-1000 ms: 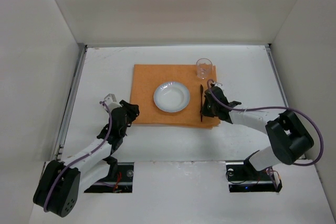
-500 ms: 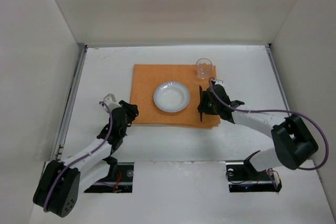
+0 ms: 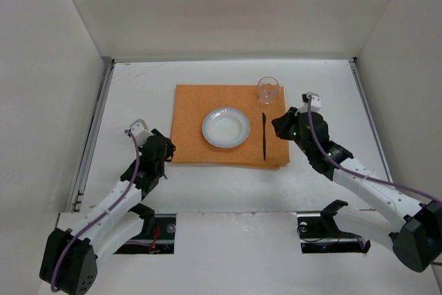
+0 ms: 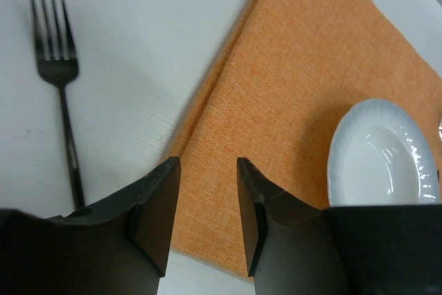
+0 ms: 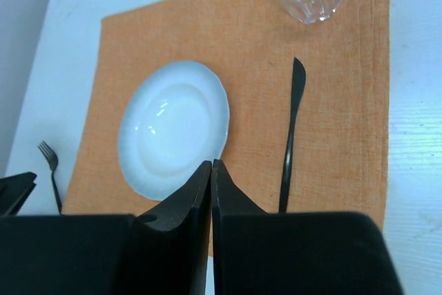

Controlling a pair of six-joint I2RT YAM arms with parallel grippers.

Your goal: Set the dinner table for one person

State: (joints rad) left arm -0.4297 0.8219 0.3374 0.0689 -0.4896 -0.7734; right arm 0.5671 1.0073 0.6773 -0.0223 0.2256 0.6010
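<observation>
On the white dinner table (image 3: 138,94) lies an orange mat (image 3: 200,105) with a white plate (image 3: 226,128) in its middle. A clear glass (image 3: 268,90) stands at the mat's far right corner. A black knife (image 3: 264,136) lies flat to the right of the plate, also visible in the right wrist view (image 5: 290,136). A black fork (image 4: 59,81) lies on the table left of the mat. My left gripper (image 4: 207,164) is open and empty over the mat's near left edge (image 3: 166,148). My right gripper (image 5: 212,164) is shut and empty, right of the knife (image 3: 278,124).
White walls enclose the table on three sides, with metal rails (image 3: 97,122) along the left and right edges. The arm bases sit at the near edge. Bare tabletop (image 3: 331,94) stretches to the right of the mat and on the far left.
My right gripper opened off the knife, rose and shut again; the knife stays flat on the mat. My left arm shifted slightly left.
</observation>
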